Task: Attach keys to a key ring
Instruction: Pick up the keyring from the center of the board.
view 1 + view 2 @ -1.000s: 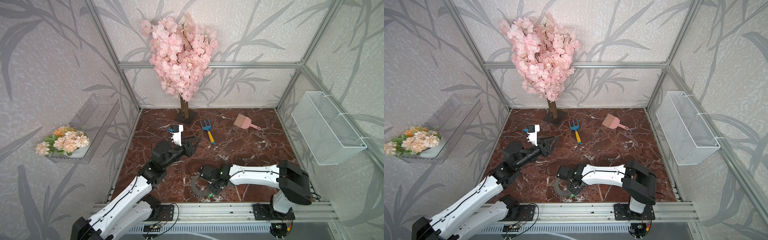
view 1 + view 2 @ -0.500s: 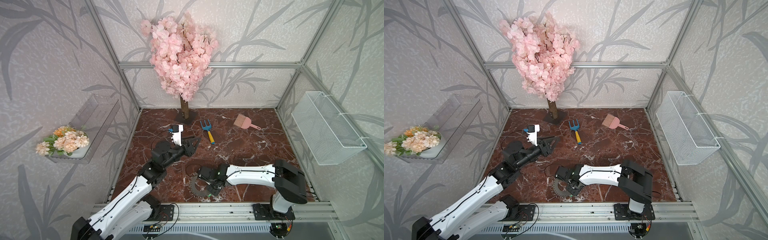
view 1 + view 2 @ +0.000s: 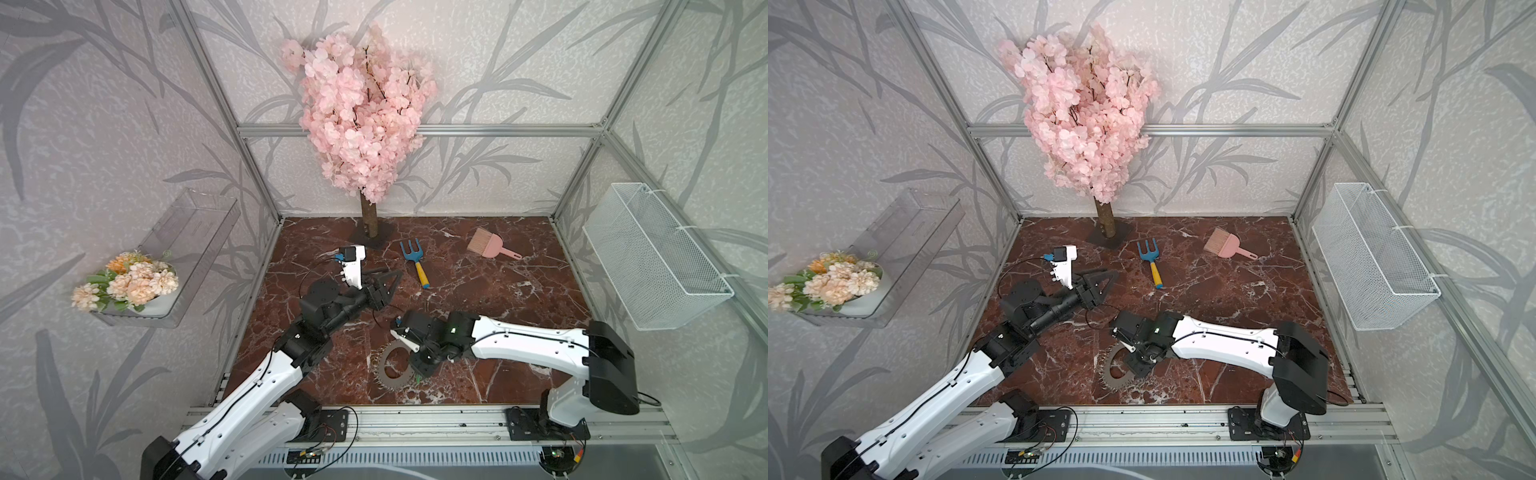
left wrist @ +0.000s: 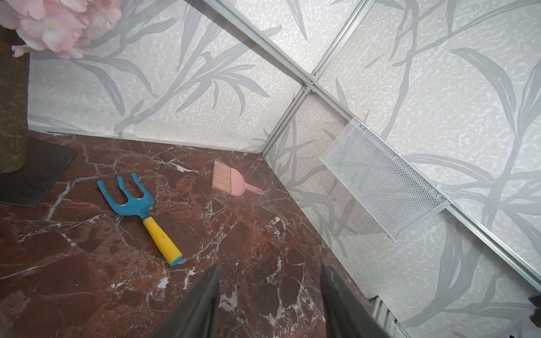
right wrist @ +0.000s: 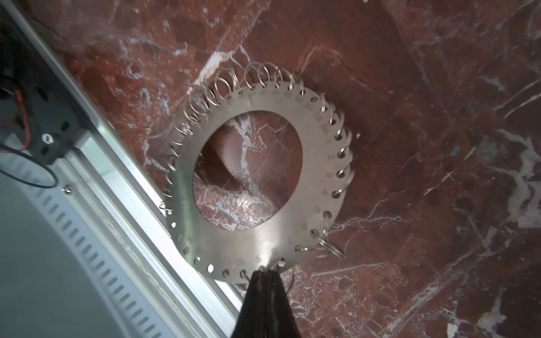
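Though grey-walled, red marble tabletop (image 3: 498,282)

The marble floor (image 3: 511,291) is wide and bare on the right side, between the pink brush (image 3: 486,243) and the right arm (image 3: 528,340). The blossom tree (image 3: 368,220) and toy fork (image 3: 414,259) block the back. The right arm lies low across the front, by the key ring (image 3: 390,376).

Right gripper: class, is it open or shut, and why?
Shut. In the right wrist view the right gripper has both fingers pressed together at the key ring rim; whether a split ring is pinched, cannot tell.
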`<state>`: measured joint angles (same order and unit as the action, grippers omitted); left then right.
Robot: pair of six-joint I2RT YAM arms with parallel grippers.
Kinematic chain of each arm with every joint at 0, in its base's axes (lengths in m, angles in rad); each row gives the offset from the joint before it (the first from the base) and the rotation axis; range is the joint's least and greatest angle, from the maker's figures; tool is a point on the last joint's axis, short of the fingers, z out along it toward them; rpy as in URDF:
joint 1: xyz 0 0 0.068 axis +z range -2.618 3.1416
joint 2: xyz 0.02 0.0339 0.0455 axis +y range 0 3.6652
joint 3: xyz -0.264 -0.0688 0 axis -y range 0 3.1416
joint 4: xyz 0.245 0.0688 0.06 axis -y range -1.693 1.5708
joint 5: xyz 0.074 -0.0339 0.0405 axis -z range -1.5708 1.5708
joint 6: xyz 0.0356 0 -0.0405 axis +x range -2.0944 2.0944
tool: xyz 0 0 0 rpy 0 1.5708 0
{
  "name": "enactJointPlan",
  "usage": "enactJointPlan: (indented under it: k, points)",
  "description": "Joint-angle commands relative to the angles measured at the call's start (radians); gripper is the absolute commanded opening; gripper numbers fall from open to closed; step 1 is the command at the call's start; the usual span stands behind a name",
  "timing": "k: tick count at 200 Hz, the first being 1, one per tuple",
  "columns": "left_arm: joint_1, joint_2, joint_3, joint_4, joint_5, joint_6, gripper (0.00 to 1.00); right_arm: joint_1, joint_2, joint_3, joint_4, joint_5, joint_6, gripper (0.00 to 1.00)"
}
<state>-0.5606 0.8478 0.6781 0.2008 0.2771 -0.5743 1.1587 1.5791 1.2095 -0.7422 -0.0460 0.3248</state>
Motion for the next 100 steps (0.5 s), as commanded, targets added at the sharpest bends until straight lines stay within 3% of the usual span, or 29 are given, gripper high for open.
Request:
enactJointPlan:
  k: [1, 100]
  points:
    - [0.006, -0.023, 0.044, -0.002, -0.012, 0.032, 0.59, -0.045, -0.070, 0.052, -0.019, -0.073, 0.015, 0.00]
    - [0.004, -0.028, 0.154, -0.108, -0.009, 0.244, 0.66, -0.289, -0.118, 0.288, -0.002, -0.252, 0.184, 0.00]
